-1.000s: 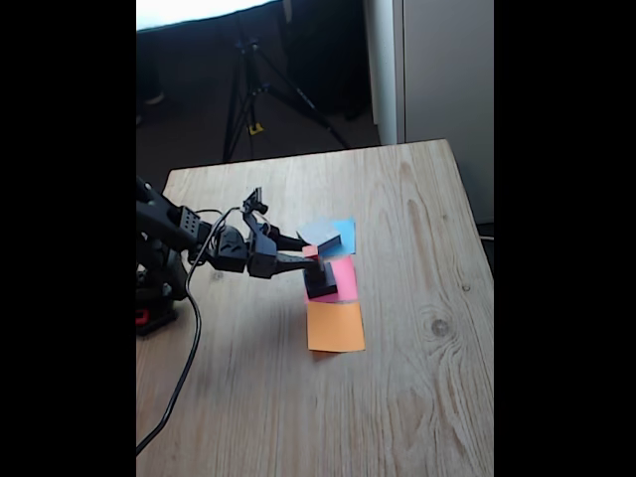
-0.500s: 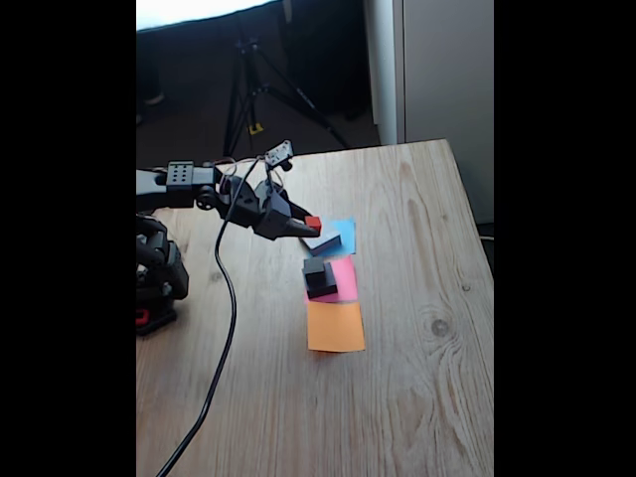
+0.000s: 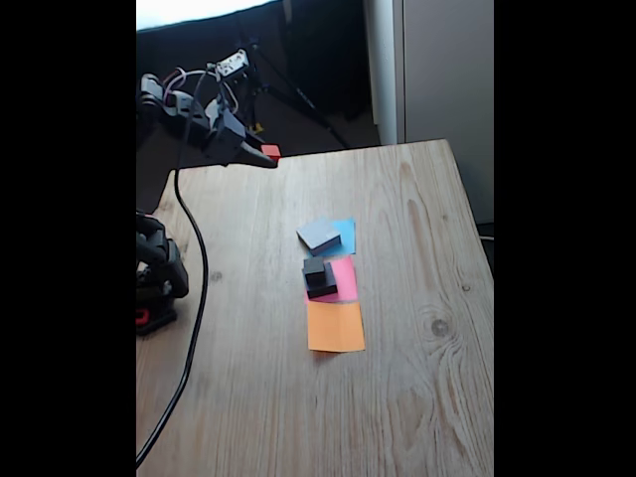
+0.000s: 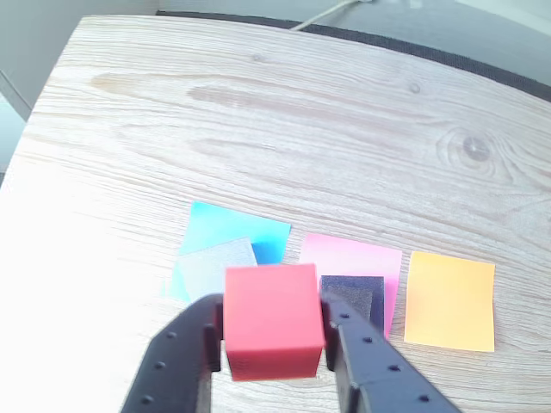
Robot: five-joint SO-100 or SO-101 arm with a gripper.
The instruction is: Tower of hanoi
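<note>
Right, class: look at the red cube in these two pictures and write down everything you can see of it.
The red cube is a small, plain block with flat matte faces and softly rounded edges, looking like plastic. It sits level, clamped on two opposite sides between the black fingers of the hand, which touch nothing else. In the fixed view the red cube is held high above the far left part of the wooden table, well clear of the paper squares and dark blocks below.

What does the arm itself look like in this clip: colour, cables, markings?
The arm is all black plastic, its gripper included, with two smooth, matte jaws. A black cable hangs from it to the table. A small light module rides on top, and the base shows a red patch.
</note>
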